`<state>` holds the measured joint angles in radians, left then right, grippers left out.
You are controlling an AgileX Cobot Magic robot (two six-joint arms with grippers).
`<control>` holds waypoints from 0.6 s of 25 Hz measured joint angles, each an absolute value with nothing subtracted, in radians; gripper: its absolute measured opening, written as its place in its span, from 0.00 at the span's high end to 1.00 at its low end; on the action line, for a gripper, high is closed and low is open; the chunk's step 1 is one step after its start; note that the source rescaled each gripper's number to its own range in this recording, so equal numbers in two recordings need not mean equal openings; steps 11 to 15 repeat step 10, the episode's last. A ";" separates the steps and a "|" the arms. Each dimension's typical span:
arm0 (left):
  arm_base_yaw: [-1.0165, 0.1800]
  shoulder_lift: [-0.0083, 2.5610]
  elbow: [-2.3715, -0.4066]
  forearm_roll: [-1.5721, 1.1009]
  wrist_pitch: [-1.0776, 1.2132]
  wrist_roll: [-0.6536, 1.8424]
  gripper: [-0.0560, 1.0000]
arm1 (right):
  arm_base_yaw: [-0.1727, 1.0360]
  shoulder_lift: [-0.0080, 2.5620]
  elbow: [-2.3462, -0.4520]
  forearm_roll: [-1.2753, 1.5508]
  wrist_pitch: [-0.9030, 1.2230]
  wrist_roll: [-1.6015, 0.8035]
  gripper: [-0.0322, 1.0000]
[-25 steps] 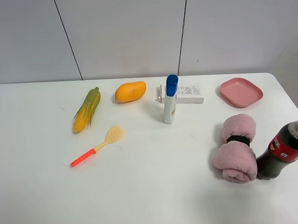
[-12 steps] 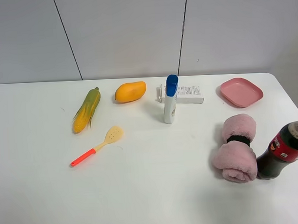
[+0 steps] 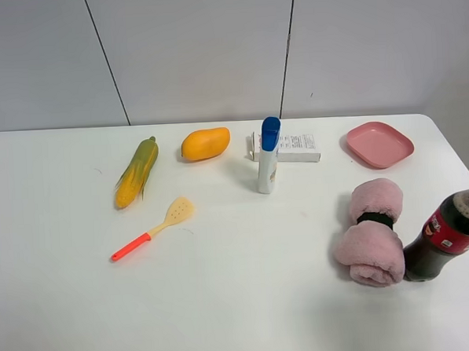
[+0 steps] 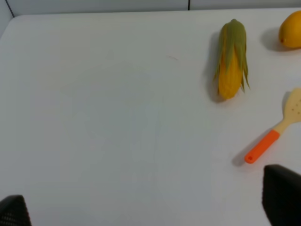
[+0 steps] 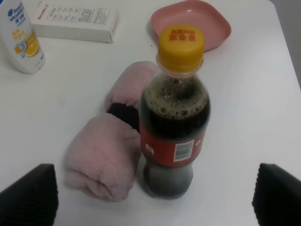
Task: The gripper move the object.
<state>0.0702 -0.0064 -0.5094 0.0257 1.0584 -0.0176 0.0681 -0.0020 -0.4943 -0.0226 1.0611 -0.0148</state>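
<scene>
White table (image 3: pixel 241 301), corn (image 3: pixel 137 172) beside mango (image 3: pixel 205 143), both grippers spread wide, empty

On tabletop (image 3: pixel 241 301): corn (image 3: pixel 137 172) far left, mango (image 3: pixel 205 143) right of it, spatula (image 3: pixel 152 228) in front. Bottle (image 3: pixel 268 156) centre, box (image 3: pixel 294 148) behind; plate (image 3: pixel 379 144) far right.

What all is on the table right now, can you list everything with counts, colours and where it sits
Corn: 1, yellow kernels, green husk, back left.
Mango: 1, orange-yellow, right of the corn.
Spatula: 1, pale yellow, red handle, in front of the corn.
Shampoo bottle: 1, white, blue cap, centre back, upright.
Box: 1, white, behind the bottle.
Plate: 1, pink, back right.
Towel roll: 1, pink, black band, front right.
Cola bottle: 1, dark, yellow cap, beside the towel.
Left gripper: black fingers, open.
Right gripper: black fingers, open.
</scene>
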 joint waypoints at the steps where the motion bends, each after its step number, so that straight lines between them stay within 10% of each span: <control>1: 0.070 -0.006 -0.509 0.026 1.058 -0.018 0.00 | 0.068 -0.002 -0.494 -0.023 1.061 -0.015 0.00; 15: 0.070 -0.006 -0.509 0.026 1.058 -0.018 0.00 | 0.068 -0.002 -0.494 -0.023 1.061 -0.015 0.00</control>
